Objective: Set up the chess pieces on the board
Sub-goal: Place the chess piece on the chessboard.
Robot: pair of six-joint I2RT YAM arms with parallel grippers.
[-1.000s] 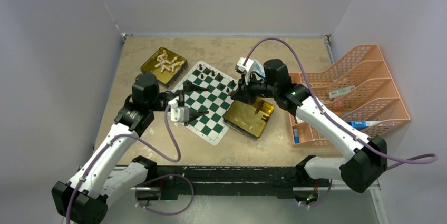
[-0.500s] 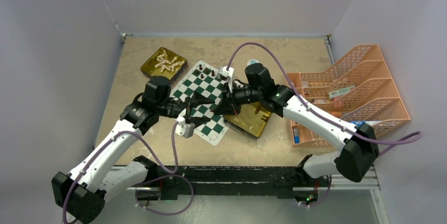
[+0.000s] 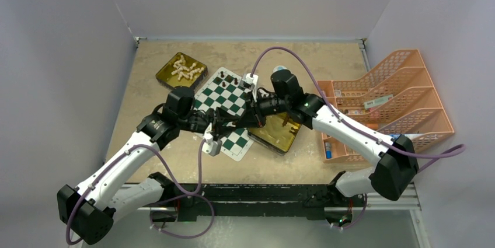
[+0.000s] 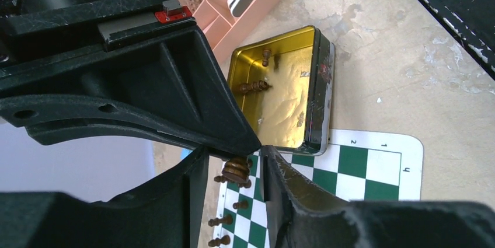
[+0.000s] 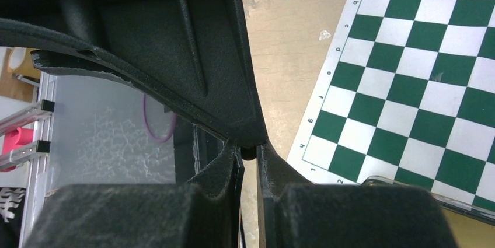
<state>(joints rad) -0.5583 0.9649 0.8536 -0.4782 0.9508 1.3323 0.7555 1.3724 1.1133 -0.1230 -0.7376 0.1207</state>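
Both arms meet over the board (image 3: 225, 93). The right gripper (image 5: 248, 150) is pinched tight on one dark brown piece (image 4: 236, 171) and holds it in the air above the board's squares, near the gold tin (image 4: 280, 96). The left gripper (image 4: 234, 159) brackets that same piece. We see its fingers (image 4: 187, 201) on either side with a thin gap each side, so the jaws are apart and not gripping (the right wrist view only gives us a dark nub between the tips). Other brown pieces (image 4: 220, 222) stand on the board along one edge, and a few lie in the gold tin. Cream pieces (image 3: 185, 68) are heaped in a second tin (image 3: 166, 76) just off the board's far-left corner. An orange rack (image 3: 403, 96) sits far right, well apart.
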